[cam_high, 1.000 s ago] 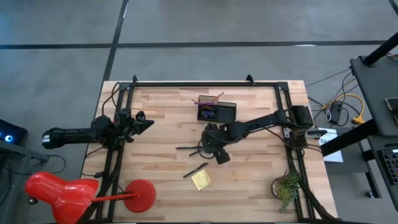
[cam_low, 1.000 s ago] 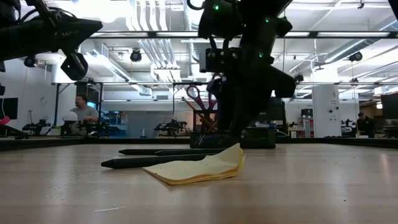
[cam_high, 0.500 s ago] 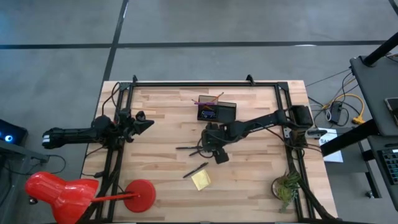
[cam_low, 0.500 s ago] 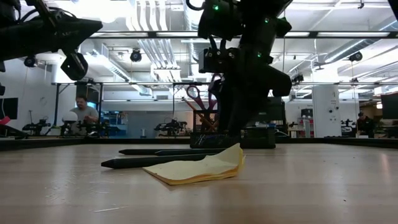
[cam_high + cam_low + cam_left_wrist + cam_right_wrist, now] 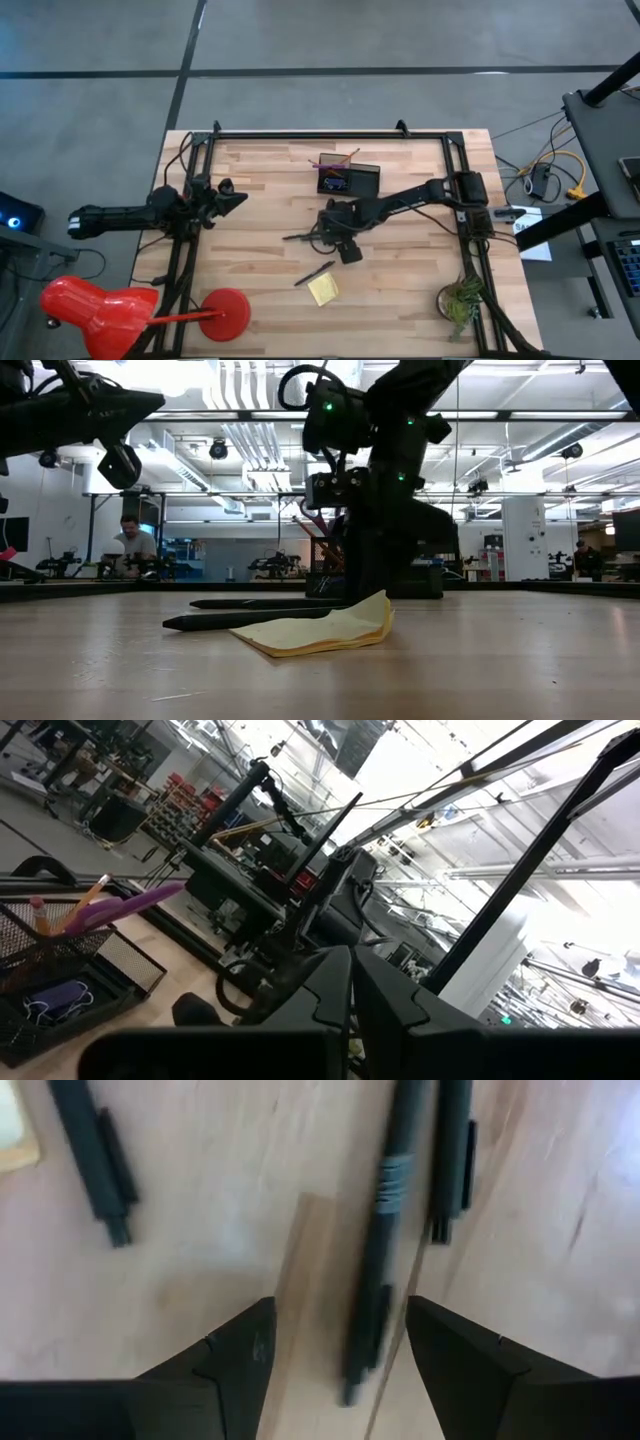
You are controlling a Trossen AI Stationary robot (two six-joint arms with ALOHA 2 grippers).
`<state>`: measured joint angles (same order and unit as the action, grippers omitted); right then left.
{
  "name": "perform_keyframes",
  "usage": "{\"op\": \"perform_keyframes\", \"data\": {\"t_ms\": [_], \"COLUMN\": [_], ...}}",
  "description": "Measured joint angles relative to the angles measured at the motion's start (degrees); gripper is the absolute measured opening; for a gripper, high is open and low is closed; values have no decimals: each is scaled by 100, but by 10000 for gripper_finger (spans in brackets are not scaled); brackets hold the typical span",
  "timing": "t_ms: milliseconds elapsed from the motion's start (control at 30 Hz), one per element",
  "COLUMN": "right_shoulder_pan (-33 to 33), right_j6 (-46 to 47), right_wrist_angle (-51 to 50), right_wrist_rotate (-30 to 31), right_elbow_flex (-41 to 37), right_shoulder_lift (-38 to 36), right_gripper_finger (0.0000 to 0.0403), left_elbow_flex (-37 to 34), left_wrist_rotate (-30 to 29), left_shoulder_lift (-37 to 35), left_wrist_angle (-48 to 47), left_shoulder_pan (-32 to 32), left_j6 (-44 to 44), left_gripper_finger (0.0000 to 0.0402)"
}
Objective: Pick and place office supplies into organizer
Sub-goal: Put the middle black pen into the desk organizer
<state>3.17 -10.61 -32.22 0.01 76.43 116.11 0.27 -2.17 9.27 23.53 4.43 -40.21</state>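
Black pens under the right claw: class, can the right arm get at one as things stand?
Probably yes. The right claw hangs open just above a black pen lying bare on the table, nothing between.

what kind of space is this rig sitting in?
Most likely a robotics lab or open workshop. The low view shows exposed ceiling ducts, a person at a bench and more equipment stands behind the wooden table; the high view shows a bare concrete floor.

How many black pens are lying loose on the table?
3. One pen lies beside the yellow sticky pad; two lie side by side, one under the right gripper, the other next to it. The arm may hide more.
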Motion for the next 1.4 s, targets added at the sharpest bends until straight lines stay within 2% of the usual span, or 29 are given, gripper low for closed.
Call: {"op": "perform_keyframes", "data": {"t_ms": [267,433,800,933,1067,1200,1400], "right_shoulder_pan": [-229,-279,-269,-264,-232,-171,-126], "right_j6": [40,33,-427,-490,-541,-756,-699], "right_wrist_angle": [-35,-33,-17,-93,-739,-1323,-2991], "right_wrist_rotate": [-73,-274,-139,-110,-100,435,2325], "right_elbow_flex": [5,28,21,28,195,423,1325], "right_shoulder_lift": [95,225,289,289,273,69,-268], "right_gripper_finger": [204,164,53,32,26,22,21], "left_elbow_flex": [0,0,0,0,0,0,0], "left_wrist_rotate": [1,0,0,0,0,0,-1], "left_shoulder_lift": [-9,-17,-19,-19,-19,-7,-1], "left_wrist_angle": [3,-1,5,3,4,4,1], "left_shoulder_pan": [0,-2,0,0,0,0,0], "left_j6": [-2,-3,0,2,4,4,7], "left_gripper_finger": [0,0,0,0,0,0,0]}}
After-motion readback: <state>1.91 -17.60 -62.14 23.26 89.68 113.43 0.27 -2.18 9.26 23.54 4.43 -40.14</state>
